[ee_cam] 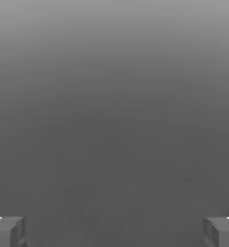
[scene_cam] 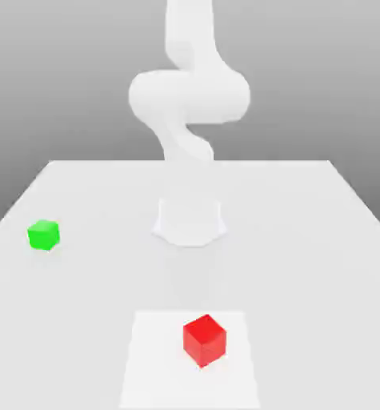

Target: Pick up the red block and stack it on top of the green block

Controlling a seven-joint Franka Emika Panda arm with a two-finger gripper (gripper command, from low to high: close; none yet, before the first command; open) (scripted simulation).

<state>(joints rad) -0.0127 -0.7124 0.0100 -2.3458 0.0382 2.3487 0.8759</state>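
1. We logged the red block (scene_cam: 204, 339), a small plain cube, resting on the white table (scene_cam: 305, 240) near its front edge in the exterior view, on a slightly paler square patch, one corner turned toward the camera.
2. We logged the green block (scene_cam: 44, 235), of like size, well apart from it, farther back and toward the exterior view's left.
3. We noted the arm (scene_cam: 189, 104) rising from its base behind the red block, mid-table; we judged that the hand must come forward and down to reach the cube, a cube offering no long axis.
4. We recorded the gripper (ee_cam: 114, 231) in the hand view with fingers (ee_cam: 7, 230) spread fully apart, nothing between them, touching nothing.
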